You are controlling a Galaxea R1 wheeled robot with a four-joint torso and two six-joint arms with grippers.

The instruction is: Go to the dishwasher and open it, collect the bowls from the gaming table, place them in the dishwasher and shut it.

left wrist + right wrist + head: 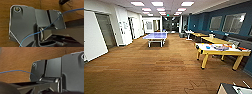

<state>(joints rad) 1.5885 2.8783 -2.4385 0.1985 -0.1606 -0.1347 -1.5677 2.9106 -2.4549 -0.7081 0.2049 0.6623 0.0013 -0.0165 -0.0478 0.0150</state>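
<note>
The gaming table (234,51), with a white top and yellow legs, stands at the right of the hall by the dark blue wall. On its top lie a small blue bowl (208,47), a larger round dish (220,47) and some orange-red things (242,48) that are too small to tell apart. The dishwasher is out of view. In the left wrist view, the robot's dark plate (25,25) hangs over the wooden floor (5,18) with a thin blue cable (50,25) across it. The right wrist view has the same kind of plate (72,69) above the floor.
A blue table-tennis table (156,36) stands mid-hall, farther off. Plain yellow-wood tables (216,40) line the right wall behind the gaming table. White walls and doorways (104,30) run along the left. A counter corner (231,89) shows at the lower right. Wide wooden floor (159,65) stretches ahead.
</note>
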